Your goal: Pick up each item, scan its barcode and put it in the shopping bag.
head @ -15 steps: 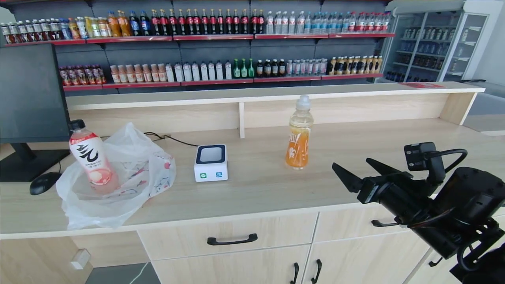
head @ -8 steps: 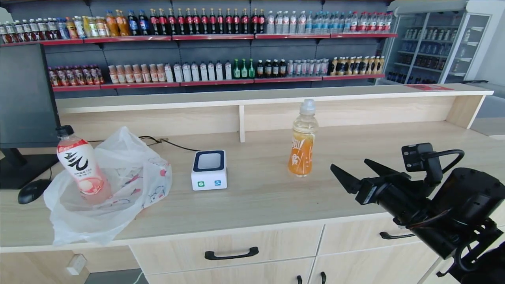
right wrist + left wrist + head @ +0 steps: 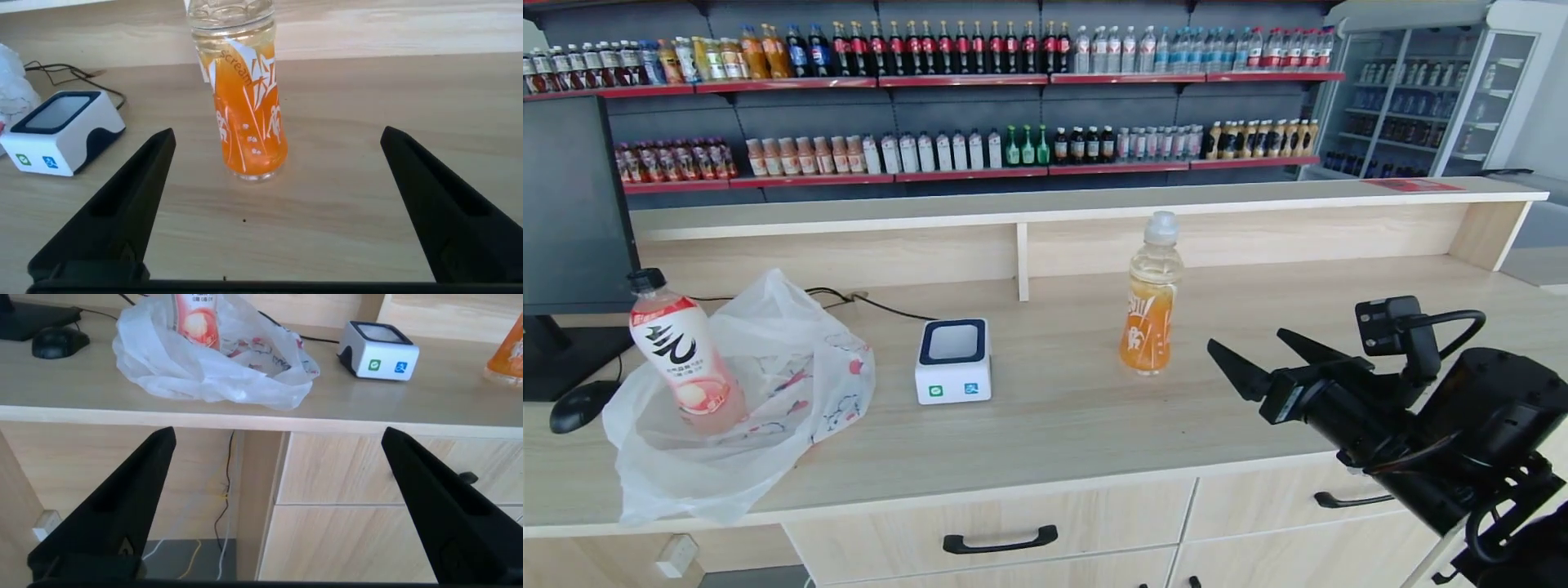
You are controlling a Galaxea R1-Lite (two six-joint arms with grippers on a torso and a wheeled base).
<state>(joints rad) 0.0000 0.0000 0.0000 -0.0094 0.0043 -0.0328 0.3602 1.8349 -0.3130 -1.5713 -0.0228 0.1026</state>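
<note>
Light wood counter point(image 3: 1094, 416): black monitor point(image 3: 572, 204) at its left end, black mouse point(image 3: 582, 406) on the top just in front of it. Black cable point(image 3: 874, 302) lies along the back. Raised ledge point(image 3: 1078, 204) behind, vertical divider point(image 3: 1022, 261) beneath it. Drawers below, black handle point(image 3: 1000, 541). Back wall: red shelves point(image 3: 964, 174) of bottled drinks; glass-door fridge point(image 3: 1413, 98) at right.

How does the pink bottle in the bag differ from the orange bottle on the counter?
The pink-labelled plastic bottle has a black cap and leans inside the white plastic shopping bag; the orange drink bottle has a pale cap and stands upright on the bare wooden counter. Both are capped and ungripped.
</note>
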